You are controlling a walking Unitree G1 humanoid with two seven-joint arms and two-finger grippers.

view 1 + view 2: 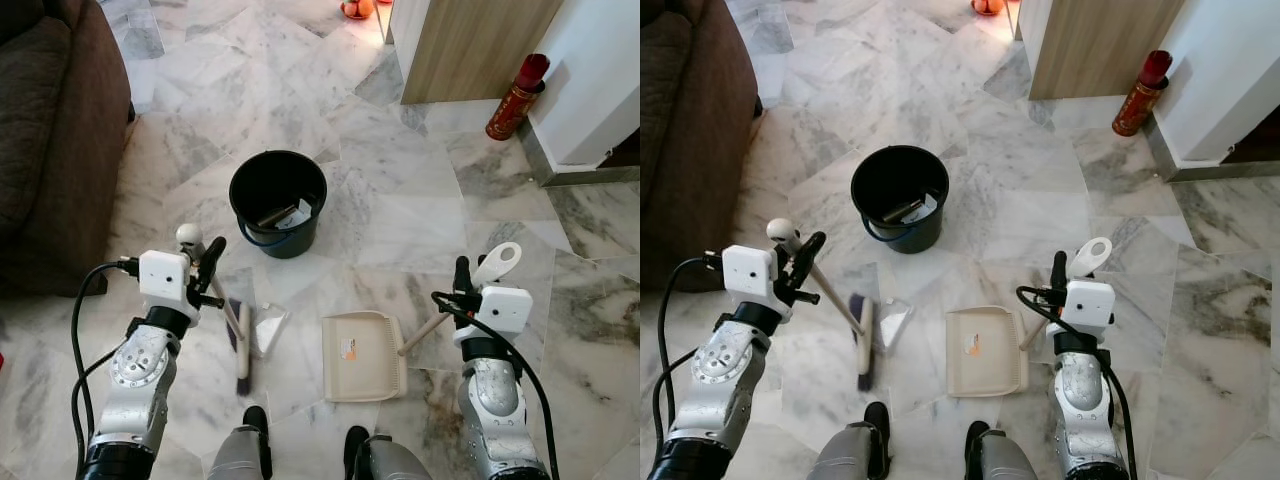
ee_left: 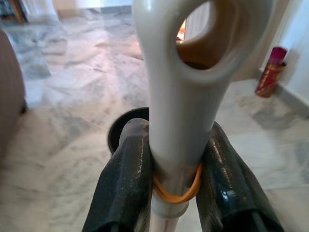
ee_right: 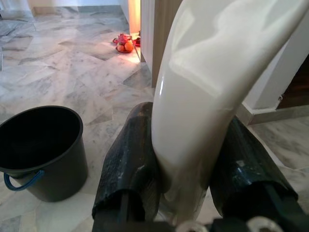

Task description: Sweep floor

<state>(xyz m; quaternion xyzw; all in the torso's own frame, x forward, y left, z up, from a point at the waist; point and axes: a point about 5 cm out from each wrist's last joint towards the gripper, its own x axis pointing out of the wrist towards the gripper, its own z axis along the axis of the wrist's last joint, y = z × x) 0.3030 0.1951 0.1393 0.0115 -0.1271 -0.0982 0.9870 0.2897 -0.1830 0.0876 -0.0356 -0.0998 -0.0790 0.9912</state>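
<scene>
Marble floor (image 1: 420, 200) spreads grey-veined before you, with a brown sofa (image 1: 50, 130) at your left. The black bucket (image 1: 277, 203) stands ahead, holding what may be paper scraps. Nearer your feet the cream dustpan (image 1: 362, 355) lies flat, its handle clamped in your right gripper (image 3: 186, 159). Your left gripper (image 2: 176, 169) is closed on the brush (image 1: 241, 345) handle, bristles down beside a clear wrapper (image 1: 268, 328).
</scene>
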